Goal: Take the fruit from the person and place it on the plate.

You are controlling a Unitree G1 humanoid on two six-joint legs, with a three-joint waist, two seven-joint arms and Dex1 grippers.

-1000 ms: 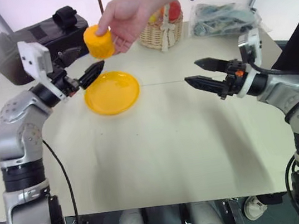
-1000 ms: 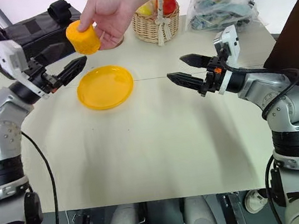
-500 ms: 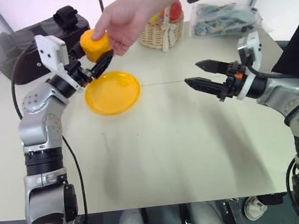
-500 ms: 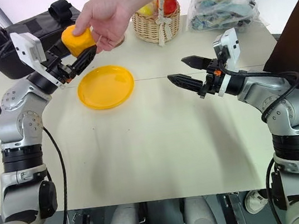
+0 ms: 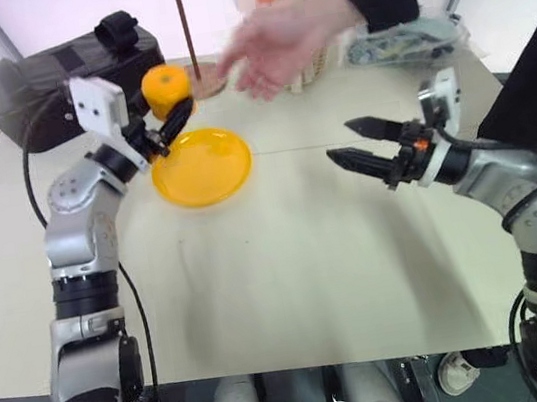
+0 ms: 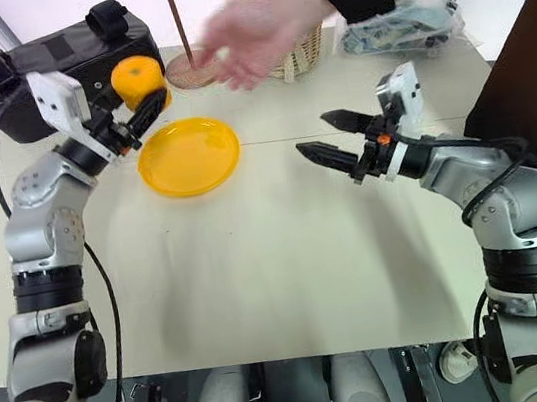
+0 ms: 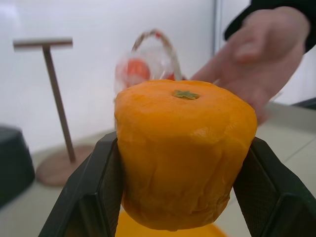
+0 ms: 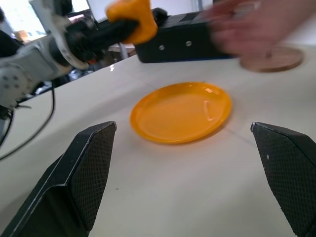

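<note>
My left gripper is shut on the orange-yellow fruit, holding it in the air just above the far left rim of the yellow plate. Up close the fruit sits squeezed between both black fingers. The person's hand is off the fruit and hovers open, behind and to the right of it. My right gripper is open over the table to the right of the plate, with nothing between its fingers. The plate lies empty.
A black bag lies at the back left. A round wooden base with a pole stands behind the plate. A wicker basket and a clear bag of items sit at the back right.
My left gripper closed on the fruit and came down a little with it. The person's hand let go of the fruit and drew back to the right.
</note>
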